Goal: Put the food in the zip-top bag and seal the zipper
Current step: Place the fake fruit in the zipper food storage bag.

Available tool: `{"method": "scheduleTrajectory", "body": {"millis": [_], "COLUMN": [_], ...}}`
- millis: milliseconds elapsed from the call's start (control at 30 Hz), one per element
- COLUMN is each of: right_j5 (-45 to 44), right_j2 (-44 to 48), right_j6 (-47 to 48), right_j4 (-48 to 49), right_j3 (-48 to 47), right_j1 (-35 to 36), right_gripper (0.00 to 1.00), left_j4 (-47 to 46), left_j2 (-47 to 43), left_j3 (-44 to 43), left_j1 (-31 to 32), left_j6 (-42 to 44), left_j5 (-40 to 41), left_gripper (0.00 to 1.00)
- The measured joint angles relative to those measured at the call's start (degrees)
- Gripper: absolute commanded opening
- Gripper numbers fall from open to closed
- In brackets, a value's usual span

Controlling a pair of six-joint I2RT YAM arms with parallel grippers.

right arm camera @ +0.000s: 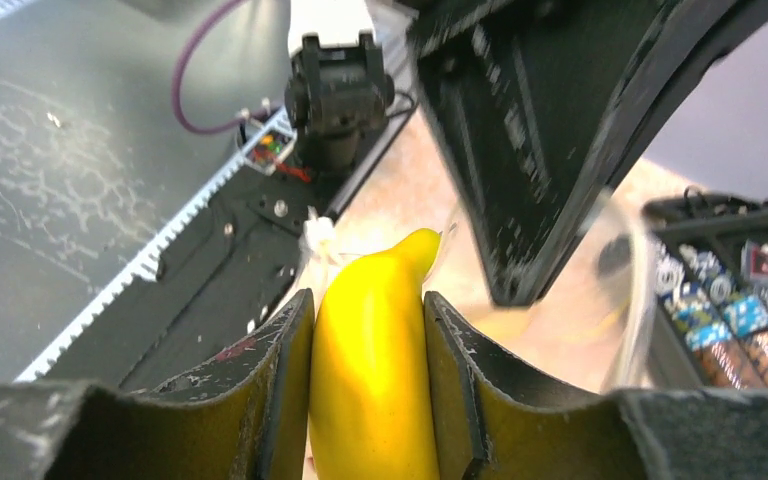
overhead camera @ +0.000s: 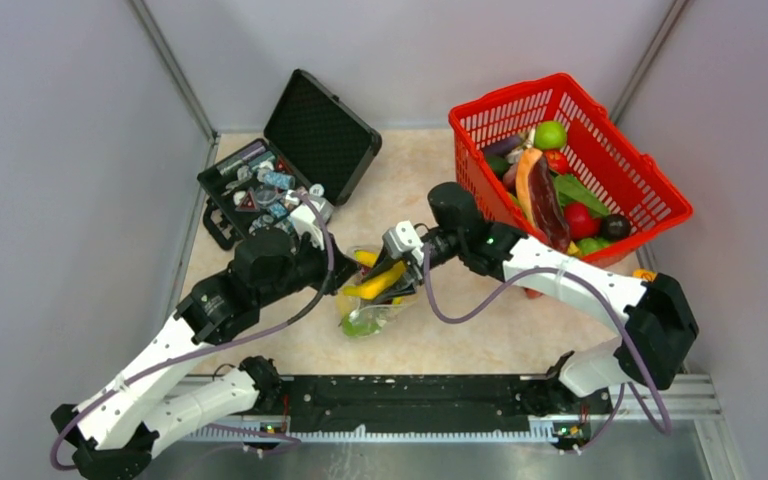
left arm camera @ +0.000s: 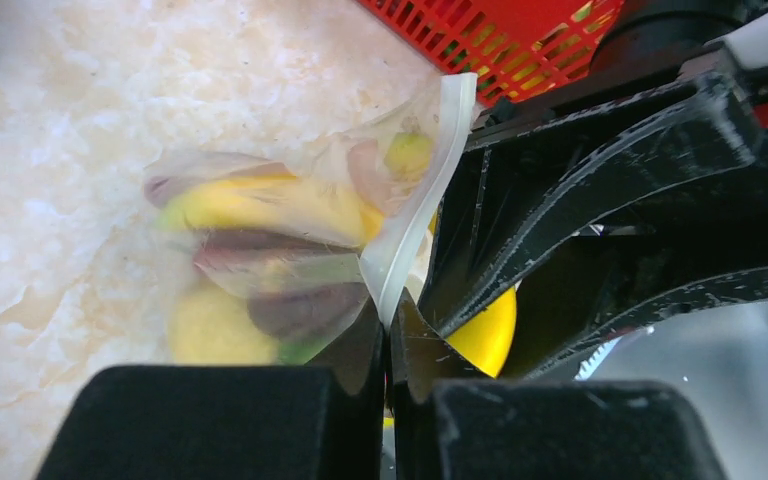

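The clear zip-top bag lies mid-table with yellow, green and purple toy food inside; it also shows in the left wrist view. My left gripper is shut on the bag's whitish zipper strip and holds the mouth up. My right gripper is shut on a yellow banana, which sits at the bag's mouth. In the top view the left gripper and the right gripper flank the bag. More food fills the red basket.
A red mesh basket stands at the back right. An open black case with small mixed items stands at the back left. A black rail runs along the near edge. Grey walls enclose the table.
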State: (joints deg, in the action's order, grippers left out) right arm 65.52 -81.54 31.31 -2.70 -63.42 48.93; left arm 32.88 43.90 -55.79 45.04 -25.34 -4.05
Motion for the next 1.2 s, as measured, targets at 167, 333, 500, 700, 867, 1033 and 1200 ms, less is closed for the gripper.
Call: {"method": "scheduleTrajectory", "body": {"millis": [167,333,500,700,867,1033,1200], "right_j5": [-4.4,-4.2,-3.2,-4.0,-5.9,-5.8,-4.9], "right_j2": [0.3,0.9,5.4,9.5,9.7,10.9,10.9], "right_j6": [9.9,16.5,14.8,9.8,8.2,5.9,4.7], "right_j4": [-13.2,-21.0,-16.2,-9.4,-7.6,-3.7,-1.5], "right_j3": [-1.1,-3.1,-0.5,3.4,4.6,7.9,8.0], "right_j1": [0.0,-0.2,-0.3,-0.3,-0.3,-0.5,-0.6], "right_gripper": [0.00,0.00,0.00,0.00,0.00,0.00,0.00], "left_j4": [4.9,7.7,9.0,9.5,9.8,10.7,10.9], "left_j2": [1.7,4.1,4.7,4.8,4.8,4.8,4.7], "left_j3": [-2.7,-4.7,-4.8,-4.8,-4.8,-4.8,-4.8], "left_j1": [0.0,0.0,0.0,0.0,0.0,0.0,0.0], "left_j6": [1.7,3.3,3.9,4.3,4.6,4.6,4.7], "left_j5": [1.0,1.6,2.2,2.2,2.4,2.5,2.9], "left_gripper": [0.00,0.00,0.00,0.00,0.00,0.00,0.00]}}
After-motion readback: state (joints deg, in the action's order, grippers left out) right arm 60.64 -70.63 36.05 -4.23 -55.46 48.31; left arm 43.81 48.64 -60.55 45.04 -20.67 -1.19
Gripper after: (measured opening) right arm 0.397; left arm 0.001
